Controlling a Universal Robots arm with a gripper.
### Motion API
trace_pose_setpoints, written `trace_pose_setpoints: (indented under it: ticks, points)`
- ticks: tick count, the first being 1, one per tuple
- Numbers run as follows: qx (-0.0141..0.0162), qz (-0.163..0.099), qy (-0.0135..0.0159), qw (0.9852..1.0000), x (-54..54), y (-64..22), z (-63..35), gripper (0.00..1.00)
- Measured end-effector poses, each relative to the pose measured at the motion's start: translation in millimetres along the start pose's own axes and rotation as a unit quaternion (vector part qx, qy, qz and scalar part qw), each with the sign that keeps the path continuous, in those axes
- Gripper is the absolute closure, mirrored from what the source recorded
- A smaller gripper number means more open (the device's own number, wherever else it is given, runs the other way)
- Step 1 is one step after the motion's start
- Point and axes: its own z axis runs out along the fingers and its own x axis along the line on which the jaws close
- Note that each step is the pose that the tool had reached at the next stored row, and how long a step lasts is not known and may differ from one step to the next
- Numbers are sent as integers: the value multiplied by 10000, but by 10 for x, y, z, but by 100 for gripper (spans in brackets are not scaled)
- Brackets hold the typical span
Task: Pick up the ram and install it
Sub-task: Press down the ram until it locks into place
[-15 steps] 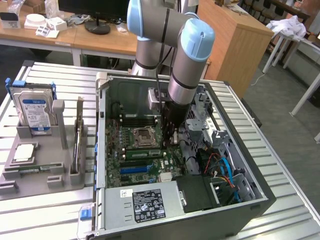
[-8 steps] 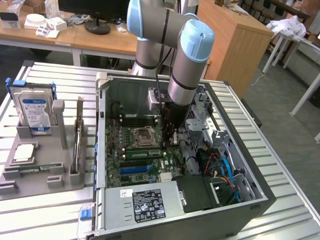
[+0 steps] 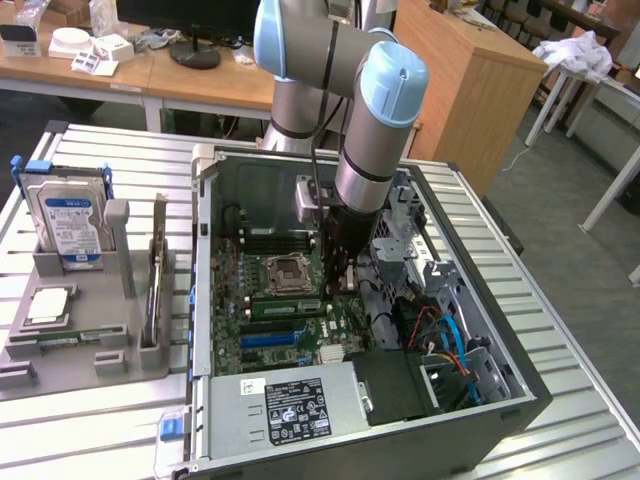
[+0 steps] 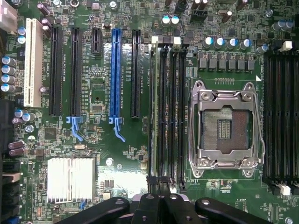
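Gripper (image 4: 159,205) over motherboard (image 4: 93,140), ram (image 4: 156,116) in slot directly beneath

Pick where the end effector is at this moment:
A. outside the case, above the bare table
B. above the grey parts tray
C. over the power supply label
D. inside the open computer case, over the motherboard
D: the end effector hangs inside the open computer case, just above the motherboard beside the empty processor socket.

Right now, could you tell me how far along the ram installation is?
Done: the long, thin green ram stick stands on edge in the outermost of the black memory slots beside the silver processor socket. In hand: the gripper sits over one end of it. Left: full seating; I cannot tell whether it has latched.
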Motion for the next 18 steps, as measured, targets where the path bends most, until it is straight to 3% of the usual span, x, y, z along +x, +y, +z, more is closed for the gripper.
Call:
trace_pose_setpoints:
  ticks: [18]
  points:
    - [1,0,-2,10000,1,-1,31,89]
